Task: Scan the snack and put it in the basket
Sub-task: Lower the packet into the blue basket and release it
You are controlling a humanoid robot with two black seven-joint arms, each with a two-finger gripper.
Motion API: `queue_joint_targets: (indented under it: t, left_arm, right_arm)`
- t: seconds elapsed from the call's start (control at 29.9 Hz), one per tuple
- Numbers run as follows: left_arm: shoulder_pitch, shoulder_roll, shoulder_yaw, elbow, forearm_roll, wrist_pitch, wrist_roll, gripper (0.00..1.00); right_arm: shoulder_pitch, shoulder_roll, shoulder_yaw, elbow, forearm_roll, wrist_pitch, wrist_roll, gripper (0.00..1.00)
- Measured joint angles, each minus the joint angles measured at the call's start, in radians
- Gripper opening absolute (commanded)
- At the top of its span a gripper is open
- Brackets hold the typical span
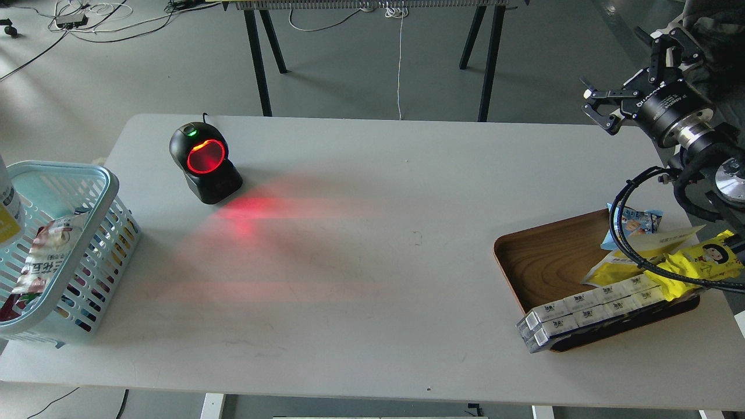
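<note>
Hovering at two o'clock, right gripper point(599, 110) spread, empty. Snacks point(640, 256) in wooden tray point(547, 262) at four o'clock, partly under cable point(625, 244); snag risk. Basket point(87, 174) at nine o'clock. Left gripper unseen.

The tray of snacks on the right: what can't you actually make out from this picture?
- Head view: the snacks in the wooden tray are partly hidden by black cables.
- Print on the white boxes is too small to read.
- The basket is cut off by the left edge, so its contents show only partly.
- The left gripper is out of view; the right gripper is open, holding nothing.
</note>
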Motion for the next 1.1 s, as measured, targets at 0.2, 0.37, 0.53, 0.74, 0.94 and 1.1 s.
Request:
queue_joint_targets:
  t: [0.2,0.37,0.53,0.74,0.94,1.1]
  left_arm:
    - [0.001,-0.046,0.091,0.036,-0.008,0.077,0.004,0.01]
    - [0.005,-0.076,0.161,0.063,-0.030,0.129,0.001,0.01]
    - [0.008,-0.100,0.215,0.065,-0.044,0.161,-0.001,0.04]
    - [0.011,-0.109,0.249,0.068,-0.046,0.176,-0.002,0.31]
    - [0.011,-0.105,0.250,0.072,-0.044,0.178,-0.010,0.88]
    - [0.002,-0.092,0.236,0.074,-0.042,0.178,-0.011,0.96]
  right_arm:
    - [-0.001,0.000,-0.003,0.000,0.000,0.000,0.000,0.98]
    - [-0.002,0.000,-0.006,0.000,0.000,0.000,0.000,0.98]
    - [-0.002,-0.001,-0.006,0.000,0.000,0.000,0.000,0.98]
    - [-0.002,-0.002,-0.007,0.000,0.000,0.000,0.000,0.98]
    - [-0.002,0.000,-0.008,0.000,0.000,-0.002,0.000,0.98]
    - [-0.002,0.000,-0.008,0.001,0.000,-0.003,0.000,0.98]
